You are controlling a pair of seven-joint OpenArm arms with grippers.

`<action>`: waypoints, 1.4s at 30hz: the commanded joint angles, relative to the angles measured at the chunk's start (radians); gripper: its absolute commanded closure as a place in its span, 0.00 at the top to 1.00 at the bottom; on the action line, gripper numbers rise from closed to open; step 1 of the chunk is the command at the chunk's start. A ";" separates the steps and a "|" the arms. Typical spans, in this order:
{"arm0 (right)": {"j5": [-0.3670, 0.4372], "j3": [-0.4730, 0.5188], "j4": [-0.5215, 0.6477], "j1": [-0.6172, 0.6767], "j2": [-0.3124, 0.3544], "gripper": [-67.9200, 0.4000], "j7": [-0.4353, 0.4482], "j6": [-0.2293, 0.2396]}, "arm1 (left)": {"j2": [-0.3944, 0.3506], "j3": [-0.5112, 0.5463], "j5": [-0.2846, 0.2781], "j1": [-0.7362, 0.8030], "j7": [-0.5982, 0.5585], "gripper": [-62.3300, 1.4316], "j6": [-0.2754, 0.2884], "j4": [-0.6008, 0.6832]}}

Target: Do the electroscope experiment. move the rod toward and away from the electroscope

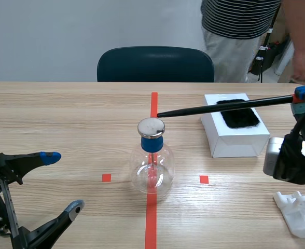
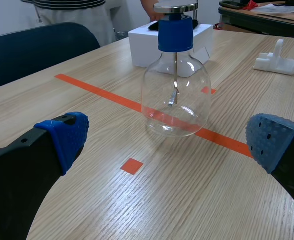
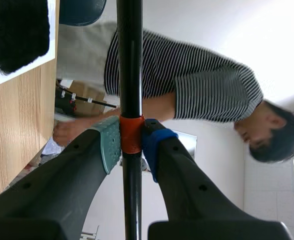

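The electroscope is a clear, glossy glass flask with a matt blue stopper and a softly shining metal disc on top. Near the disc, the rod is black, smooth and faintly glossy. Beside the electroscope, the white box looks like matt card and carries a fuzzy black cloth. The counter under the electroscope shows light wood grain with a low sheen. The left pincer has matt blue, dotted pads.

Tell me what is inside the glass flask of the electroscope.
Inside the glass flask a thin metal stem hangs down from the blue stopper, with a small leaf at its lower end. The stem's upper part is hidden within the stopper.
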State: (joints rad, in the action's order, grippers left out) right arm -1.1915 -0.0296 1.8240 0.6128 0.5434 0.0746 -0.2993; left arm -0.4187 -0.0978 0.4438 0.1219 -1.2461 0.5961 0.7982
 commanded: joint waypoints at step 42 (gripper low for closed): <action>0.624 0.679 -0.024 0.492 -0.347 0.01 0.605 -0.149 | -0.006 0.006 -0.013 -0.003 -0.013 1.00 -0.002 0.011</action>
State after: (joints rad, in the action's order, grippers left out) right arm -0.5854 0.6292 1.7897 1.1114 0.1879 0.6704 -0.4397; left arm -0.4187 -0.0978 0.4438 0.1219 -1.2461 0.5961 0.7982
